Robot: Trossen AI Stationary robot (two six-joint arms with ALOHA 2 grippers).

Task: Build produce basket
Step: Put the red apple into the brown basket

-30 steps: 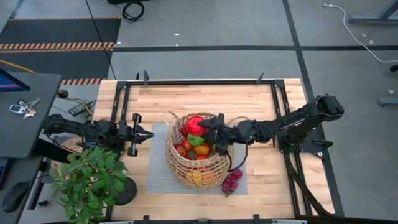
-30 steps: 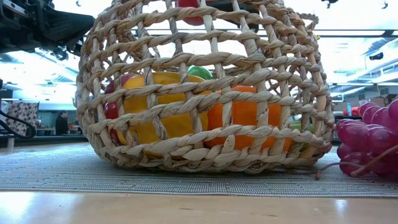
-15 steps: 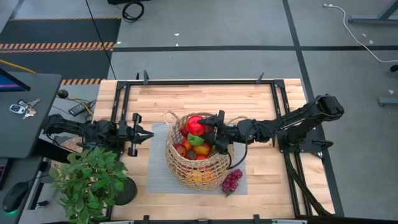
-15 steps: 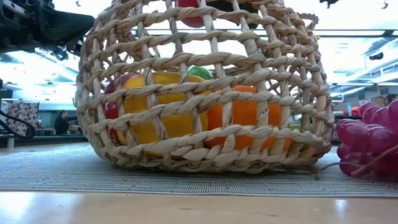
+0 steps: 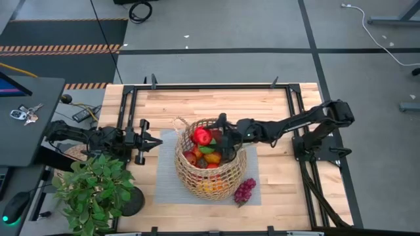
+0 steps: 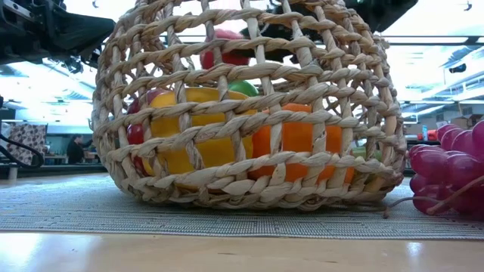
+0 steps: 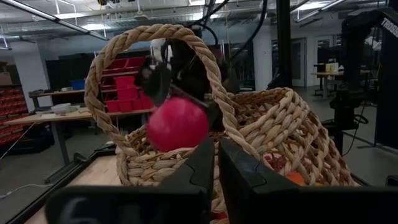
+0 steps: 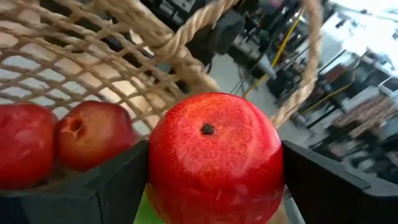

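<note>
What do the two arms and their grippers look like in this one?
Both arms are dark, near-black jointed links on black bases at the table's sides. The left gripper has two flat, tapered black fingers; pale digits mark its body in the left wrist view. The right gripper has broad, matte black fingers.

The tan open-weave basket (image 5: 209, 172) holds produce in red, orange, yellow and green, with a speckled bright red apple (image 8: 215, 158) between the dark fingers of the right claw (image 5: 211, 137). Purple grapes (image 5: 244, 191) lie on a grey ribbed mat (image 5: 165, 180) over the pale wood-grain table (image 5: 197, 101). The potted plant (image 5: 95, 190) is leafy green and the left claw (image 5: 157, 142) black.
</note>
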